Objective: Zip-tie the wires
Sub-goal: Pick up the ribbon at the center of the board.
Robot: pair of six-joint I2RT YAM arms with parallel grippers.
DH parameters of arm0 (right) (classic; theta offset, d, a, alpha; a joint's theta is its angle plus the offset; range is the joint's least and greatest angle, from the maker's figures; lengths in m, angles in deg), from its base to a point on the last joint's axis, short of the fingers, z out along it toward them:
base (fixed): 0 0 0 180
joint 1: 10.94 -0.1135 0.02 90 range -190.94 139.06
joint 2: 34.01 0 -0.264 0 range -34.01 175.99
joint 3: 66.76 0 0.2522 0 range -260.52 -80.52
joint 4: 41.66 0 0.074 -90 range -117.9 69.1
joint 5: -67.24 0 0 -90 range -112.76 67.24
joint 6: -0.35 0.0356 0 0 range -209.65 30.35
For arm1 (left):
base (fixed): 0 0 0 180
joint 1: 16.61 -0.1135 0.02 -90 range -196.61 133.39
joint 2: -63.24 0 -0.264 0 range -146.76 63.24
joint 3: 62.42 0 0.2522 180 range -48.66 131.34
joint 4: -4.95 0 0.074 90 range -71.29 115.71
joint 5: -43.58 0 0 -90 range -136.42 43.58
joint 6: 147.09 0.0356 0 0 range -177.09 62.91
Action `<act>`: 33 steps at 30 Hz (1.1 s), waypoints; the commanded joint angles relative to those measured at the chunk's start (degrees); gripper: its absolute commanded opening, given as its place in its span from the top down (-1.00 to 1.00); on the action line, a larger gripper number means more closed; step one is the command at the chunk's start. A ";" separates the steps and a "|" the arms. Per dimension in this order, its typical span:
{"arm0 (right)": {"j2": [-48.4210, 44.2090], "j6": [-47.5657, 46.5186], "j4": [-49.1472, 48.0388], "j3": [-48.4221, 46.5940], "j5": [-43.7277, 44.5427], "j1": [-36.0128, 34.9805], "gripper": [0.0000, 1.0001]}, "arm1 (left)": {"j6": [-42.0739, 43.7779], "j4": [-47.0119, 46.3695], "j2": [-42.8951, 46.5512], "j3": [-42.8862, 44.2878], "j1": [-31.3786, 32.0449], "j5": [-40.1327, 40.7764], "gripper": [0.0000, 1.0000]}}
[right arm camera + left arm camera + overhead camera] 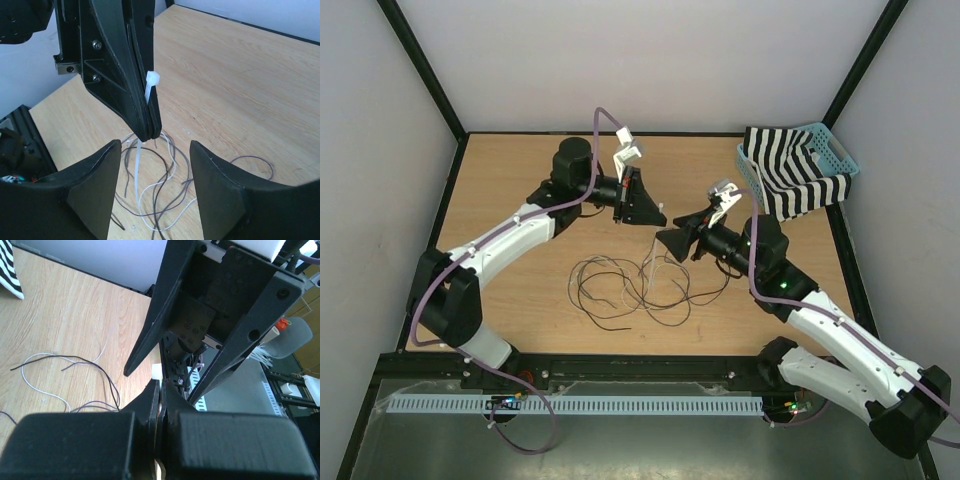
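Note:
My left gripper (656, 213) is shut on the zip tie (137, 167), a whitish strip. Its square head (152, 79) sticks out beside the fingers, and its tail hangs down from the fingertips (150, 131). The head also shows in the left wrist view, just past the shut jaws, as the zip tie (156, 371). My right gripper (155, 150) is open; it faces the left one closely, its fingers (97, 185) on either side of the hanging tail without touching it. The wires (630, 288) lie below in loose loops on the table; the wires (167, 187) show between my right fingers.
A teal basket (842, 155) with a black-and-white striped cloth (790, 175) stands at the back right. The wooden table (510, 190) is bounded by white walls with black frame posts.

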 commanded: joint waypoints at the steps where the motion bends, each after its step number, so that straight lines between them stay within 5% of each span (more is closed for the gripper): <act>1: 0.61 2.99 -5.05 0.83 -2.81 0.39 -0.32 | -0.42 -4.34 3.05 1.40 0.13 -1.20 1.00; 7: 2.25 7.03 -10.13 1.80 -5.27 0.32 -0.13 | -5.95 -11.25 3.57 -0.25 0.22 2.39 1.00; 14: 2.04 8.51 -10.83 2.39 -3.89 0.35 0.80 | -11.22 -17.64 2.91 -1.65 -0.40 4.07 0.98; 16: 1.88 8.91 -10.13 2.09 -2.92 0.42 1.00 | -10.98 -17.92 2.99 -2.24 -0.65 5.15 0.69; 18: 2.08 9.02 -9.61 1.66 -2.84 0.48 1.00 | -10.81 -18.12 3.13 -3.04 -0.77 5.84 0.44; 21: 2.34 9.35 -9.46 1.48 -2.82 0.65 1.00 | -10.83 -18.64 2.99 -3.65 -0.82 5.96 0.33; 33: 2.87 9.65 -9.02 1.25 -3.19 1.06 1.00 | -12.67 -23.01 1.87 -4.60 -0.78 5.83 0.50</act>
